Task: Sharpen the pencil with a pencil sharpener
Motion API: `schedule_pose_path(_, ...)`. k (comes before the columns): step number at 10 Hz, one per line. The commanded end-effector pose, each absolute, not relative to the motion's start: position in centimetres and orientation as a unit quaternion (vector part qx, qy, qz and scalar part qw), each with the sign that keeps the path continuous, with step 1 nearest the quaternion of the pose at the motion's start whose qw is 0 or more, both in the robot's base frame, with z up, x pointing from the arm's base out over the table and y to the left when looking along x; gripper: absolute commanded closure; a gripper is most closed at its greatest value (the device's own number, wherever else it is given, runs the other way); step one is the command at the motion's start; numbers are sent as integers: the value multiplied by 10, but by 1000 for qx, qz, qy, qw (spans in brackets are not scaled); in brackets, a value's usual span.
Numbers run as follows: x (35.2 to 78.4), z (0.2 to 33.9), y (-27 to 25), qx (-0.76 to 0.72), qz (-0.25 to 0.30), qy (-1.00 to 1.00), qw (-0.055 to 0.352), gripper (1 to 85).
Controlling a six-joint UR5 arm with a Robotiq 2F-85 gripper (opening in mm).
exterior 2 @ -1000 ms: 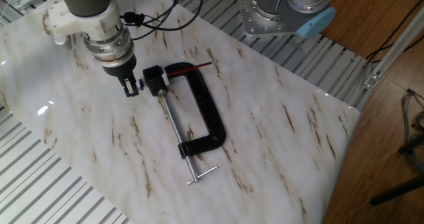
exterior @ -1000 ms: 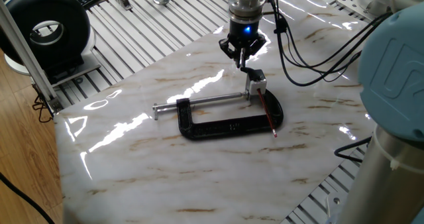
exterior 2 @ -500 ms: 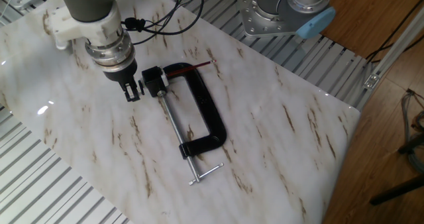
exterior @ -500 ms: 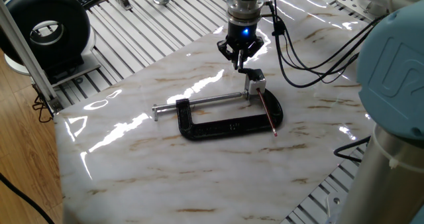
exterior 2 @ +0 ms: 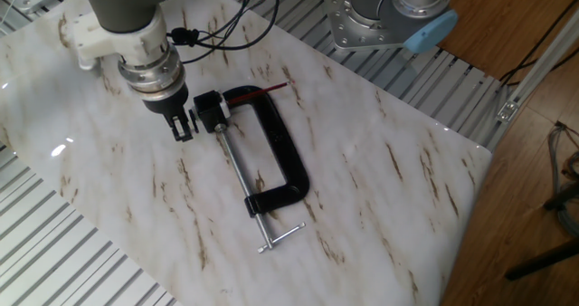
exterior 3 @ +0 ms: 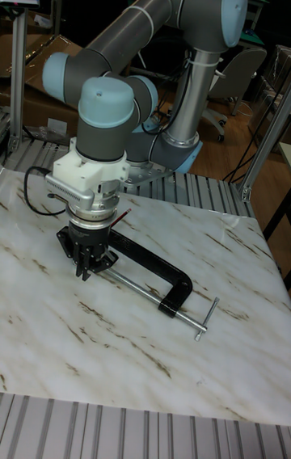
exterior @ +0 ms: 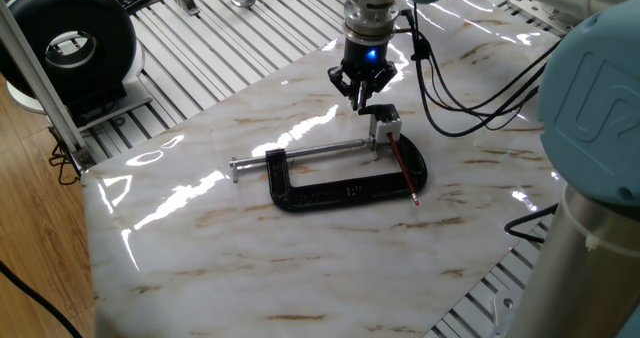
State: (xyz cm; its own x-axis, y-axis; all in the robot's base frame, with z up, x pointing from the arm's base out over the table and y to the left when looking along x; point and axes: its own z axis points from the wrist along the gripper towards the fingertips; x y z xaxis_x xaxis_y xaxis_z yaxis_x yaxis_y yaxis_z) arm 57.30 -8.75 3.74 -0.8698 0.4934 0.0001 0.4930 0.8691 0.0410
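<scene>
1. Two-finger black hand (exterior: 362,100) (exterior 2: 184,129) (exterior 3: 87,269) hangs low over the pale marble-veined worktop (exterior 2: 380,206), upper centre of one fixed view – fingers slightly spread, pinching nothing.
2. Small boxy pencil sharpener, white with black top (exterior: 386,124) (exterior 2: 210,109), sits just beside the hand, at the screw end of the large black C-clamp (exterior: 345,191) (exterior 2: 282,157).
3. Thin red pencil (exterior: 403,171) (exterior 2: 261,92) lies across the clamp's frame – one end at the sharpener.

marble tabletop (exterior: 200,228) – slatted metal bench (exterior: 215,48) | wood floor (exterior 2: 534,143) – dim workshop behind
</scene>
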Motion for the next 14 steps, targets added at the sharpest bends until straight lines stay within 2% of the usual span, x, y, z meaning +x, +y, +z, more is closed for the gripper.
schedule_pose_path(1,574,32,-91,244,32,969,10,847)
schedule_pose_path(7,575,19,-83,236,41,971,14,847)
schedule_pose_path(14,563,13,-100,192,55,980,10,847)
